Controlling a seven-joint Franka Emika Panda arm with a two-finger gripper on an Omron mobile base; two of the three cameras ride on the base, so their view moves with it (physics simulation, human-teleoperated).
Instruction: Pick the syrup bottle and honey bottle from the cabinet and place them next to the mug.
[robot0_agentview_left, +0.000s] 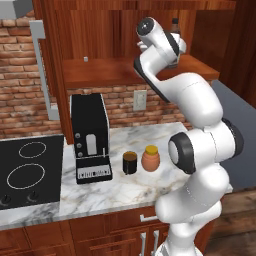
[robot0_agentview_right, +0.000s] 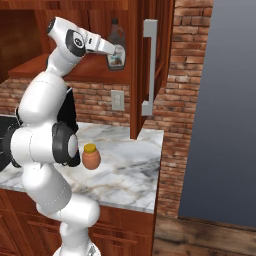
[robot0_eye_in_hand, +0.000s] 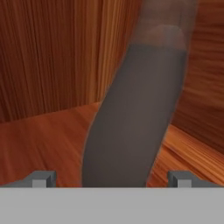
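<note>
Marble surface nearest you already carries the honey bottle just beside the mug, so only one item remains. Farther up, inside the cabinet, your hand is spread either side of the syrup bottle on the shelf, fingertips not yet closed.

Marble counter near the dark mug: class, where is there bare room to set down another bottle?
Bare marble counter lies in front of the small dark mug and squat orange honey bottle, toward the front edge. Crowded: the gap between mug and tall black coffee machine.
</note>
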